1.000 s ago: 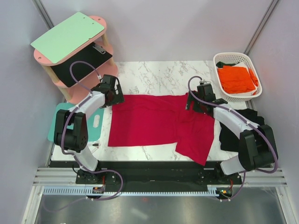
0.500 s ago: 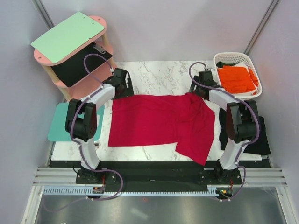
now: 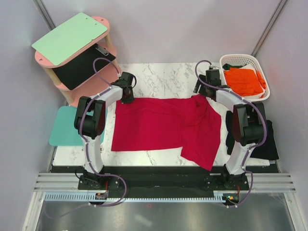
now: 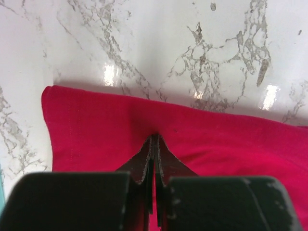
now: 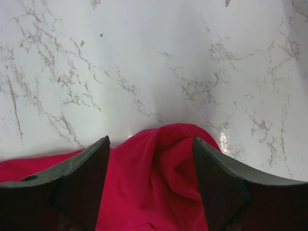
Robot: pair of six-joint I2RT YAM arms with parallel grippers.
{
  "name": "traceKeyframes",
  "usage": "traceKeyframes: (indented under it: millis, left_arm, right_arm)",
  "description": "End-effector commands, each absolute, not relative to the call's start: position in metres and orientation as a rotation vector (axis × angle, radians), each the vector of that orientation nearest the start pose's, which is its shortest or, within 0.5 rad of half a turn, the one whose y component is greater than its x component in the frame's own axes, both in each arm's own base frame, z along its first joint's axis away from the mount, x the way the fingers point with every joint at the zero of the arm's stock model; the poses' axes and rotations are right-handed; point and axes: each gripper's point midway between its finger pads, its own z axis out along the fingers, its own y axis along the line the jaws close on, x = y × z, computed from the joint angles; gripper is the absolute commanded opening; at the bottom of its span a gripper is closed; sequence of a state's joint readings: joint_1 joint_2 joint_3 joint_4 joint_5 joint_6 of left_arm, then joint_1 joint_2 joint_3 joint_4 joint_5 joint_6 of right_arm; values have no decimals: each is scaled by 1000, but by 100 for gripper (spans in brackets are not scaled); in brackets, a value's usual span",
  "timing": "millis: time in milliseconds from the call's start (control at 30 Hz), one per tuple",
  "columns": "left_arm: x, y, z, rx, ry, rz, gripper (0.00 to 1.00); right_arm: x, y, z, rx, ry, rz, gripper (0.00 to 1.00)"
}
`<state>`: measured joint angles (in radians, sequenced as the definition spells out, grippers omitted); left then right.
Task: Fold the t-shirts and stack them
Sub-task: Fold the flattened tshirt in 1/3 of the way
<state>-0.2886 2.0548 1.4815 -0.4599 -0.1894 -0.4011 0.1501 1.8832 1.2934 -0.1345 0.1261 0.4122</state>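
While the left gripper pinches the crimson t-shirt at ten o'clock, the right gripper straddles its two-o'clock corner, unclosed.

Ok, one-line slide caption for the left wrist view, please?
Left claw pinched shut on the crimson t-shirt near its far edge, cloth lying on the marble table.

The bench has a smooth, glossy marble-look top with grey veins and bright glints of light. The red shirt is soft matt cloth, stitched along its hem. The orange shirt is similar cloth and lies in a white plastic basket with slotted walls. The right hand has dark matt fingers. The left hand has pale scuffs on its dark body. At the upper left of the top view, the green board is smooth and matt.
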Motion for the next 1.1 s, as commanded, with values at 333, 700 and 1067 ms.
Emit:
traceKeyframes:
  millis: [333, 700, 1067]
  left_arm:
    - [473, -117, 16, -240, 2602, 59, 2]
    - [469, -111, 11, -247, 2622, 98, 2]
    - [462, -109, 0, -254, 2653, 113, 2]
  right_arm:
    - [513, 98, 93, 264, 2321, 307, 44]
    - [503, 87, 96, 286, 2394, 225, 45]
    - [491, 86, 98, 268, 2429, 218, 12]
